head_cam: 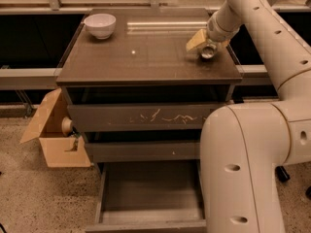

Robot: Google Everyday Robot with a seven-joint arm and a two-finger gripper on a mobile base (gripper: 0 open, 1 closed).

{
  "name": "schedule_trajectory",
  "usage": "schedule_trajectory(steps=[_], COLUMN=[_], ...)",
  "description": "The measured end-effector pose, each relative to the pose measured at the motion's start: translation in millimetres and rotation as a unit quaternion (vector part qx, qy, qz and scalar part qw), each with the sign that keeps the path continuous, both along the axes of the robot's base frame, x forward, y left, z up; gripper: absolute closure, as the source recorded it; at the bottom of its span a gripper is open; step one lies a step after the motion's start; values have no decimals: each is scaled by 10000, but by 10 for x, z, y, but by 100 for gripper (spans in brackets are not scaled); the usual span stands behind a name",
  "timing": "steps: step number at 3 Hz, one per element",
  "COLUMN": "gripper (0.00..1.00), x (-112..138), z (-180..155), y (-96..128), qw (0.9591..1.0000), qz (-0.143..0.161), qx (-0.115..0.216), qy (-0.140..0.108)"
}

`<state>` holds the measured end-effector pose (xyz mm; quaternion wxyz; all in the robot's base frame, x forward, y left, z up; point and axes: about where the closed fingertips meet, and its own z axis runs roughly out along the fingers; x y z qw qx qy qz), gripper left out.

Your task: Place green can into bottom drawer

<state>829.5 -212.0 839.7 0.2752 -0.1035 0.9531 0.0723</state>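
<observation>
From my station, the gripper [209, 44] sits low over the cabinet top [146, 57], out at 3 o'clock near the right edge. The green can [209, 52] is right at it, on the top, one silver end turned toward the camera. I cannot tell whether the tool has the can clamped or is merely around it.

A white bowl [100, 25] stands at the 10 o'clock corner, well apart from the can. I can't see into it from here.

The bottom drawer [150, 193] is pulled out at 6 o'clock, its grey floor showing. The scratched top drawer [141, 117] and the middle drawer [141, 152] are pushed in. The robot's body [243, 169] hides their right ends.

At 9 o'clock of the cabinet, an open cardboard box [60, 152] sits on the floor.
</observation>
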Motion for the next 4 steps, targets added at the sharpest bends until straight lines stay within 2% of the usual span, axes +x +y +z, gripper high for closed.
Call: schedule_trajectory(steps=[2, 3, 4], gripper=[73, 96, 100], x=[3, -77, -439], z=[-8, 242, 680], y=[-16, -58, 44], qw=[10000, 9993, 9882], qz=[-16, 263, 1236], qx=[-84, 58, 490], qy=[34, -257, -762])
